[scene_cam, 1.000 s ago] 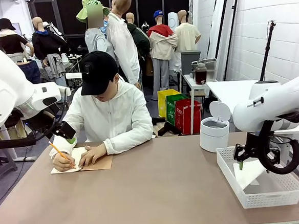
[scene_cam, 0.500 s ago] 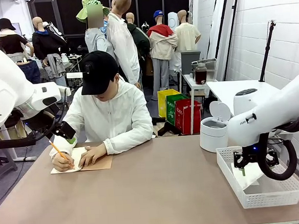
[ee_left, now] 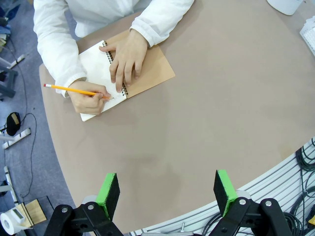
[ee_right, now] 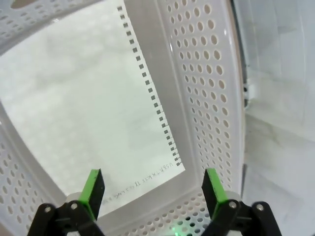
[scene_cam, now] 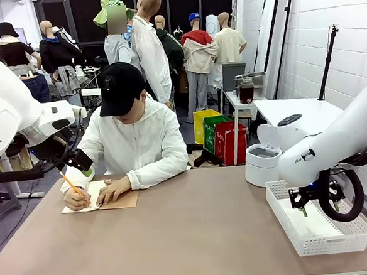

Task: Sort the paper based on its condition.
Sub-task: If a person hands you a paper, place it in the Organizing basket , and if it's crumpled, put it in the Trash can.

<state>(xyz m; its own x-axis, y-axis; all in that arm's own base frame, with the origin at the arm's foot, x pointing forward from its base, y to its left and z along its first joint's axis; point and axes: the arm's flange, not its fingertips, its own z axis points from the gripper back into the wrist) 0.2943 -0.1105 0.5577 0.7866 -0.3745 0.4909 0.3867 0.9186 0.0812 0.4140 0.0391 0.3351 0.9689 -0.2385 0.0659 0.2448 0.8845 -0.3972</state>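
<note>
Left end effector (ee_left: 166, 184) hangs high over the surface's (scene_cam: 190, 231) left side, fingers spread and holding nothing. Below it, at the far left edge, a person's one hand (ee_left: 125, 54) presses on a notebook (ee_left: 152, 73) while the other (ee_left: 88, 98) holds a pencil (ee_left: 74, 90) to the page. From the notebook rightward the brown top lies bare through the middle and down to the near edge, so there is wide room to move. A bin (scene_cam: 263, 163) with its lid up stands at the far right, and just in front of it a basket (scene_cam: 280, 215) sits close to the right edge. The right end effector (ee_right: 152, 184) hangs low inside the basket, fingers spread, gripping nothing. The paper (ee_right: 83, 98) lies flat on the basket floor beneath it, its punched edge running beside one perforated wall.

A second ago that sheet slanted up under the right end effector. Now it is down flat, and the arm's elbow has swung left. The person and the left arm have not moved.

Count: two end effectors, one sheet, one basket, one bin, one notebook, one pencil.
</note>
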